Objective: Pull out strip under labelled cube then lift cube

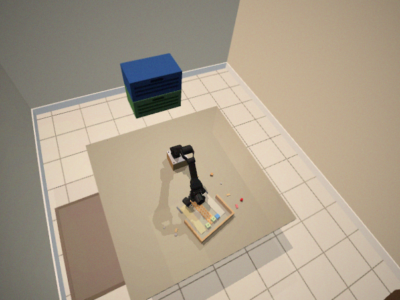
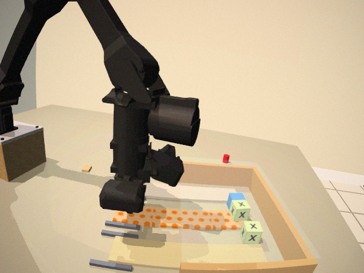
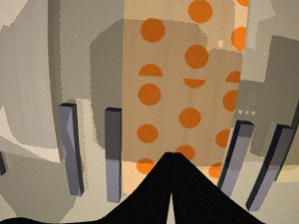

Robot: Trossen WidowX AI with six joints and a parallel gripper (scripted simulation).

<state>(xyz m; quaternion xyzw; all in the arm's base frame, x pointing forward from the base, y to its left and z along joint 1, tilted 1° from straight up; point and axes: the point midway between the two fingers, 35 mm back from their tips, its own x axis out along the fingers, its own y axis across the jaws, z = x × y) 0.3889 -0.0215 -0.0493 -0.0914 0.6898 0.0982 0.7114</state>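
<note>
An orange-dotted strip (image 1: 202,210) (image 2: 178,217) (image 3: 169,113) lies between a white strip (image 1: 215,206) (image 2: 193,193) and a yellow strip (image 1: 199,226) (image 2: 196,252). One green cube marked X (image 1: 213,218) (image 2: 240,211) sits at the dotted strip's far end, close to a blue cube (image 1: 217,216) (image 2: 236,197). Another green X cube (image 1: 208,225) (image 2: 251,233) stands between the lines of the dotted and yellow strips. My gripper (image 2: 130,212) (image 3: 172,159) is shut and empty, pointing down low over the dotted strip's near end. Contact is unclear; the arm hides the fingertips in the top view.
A wooden border (image 1: 217,229) (image 2: 282,211) surrounds the far end and sides. Grey bars (image 2: 122,224) (image 3: 114,153) flank the strips' near ends, including another pair member (image 3: 236,158) on the right. A red cylinder (image 1: 241,200) (image 2: 226,158) and small scraps lie outside the border.
</note>
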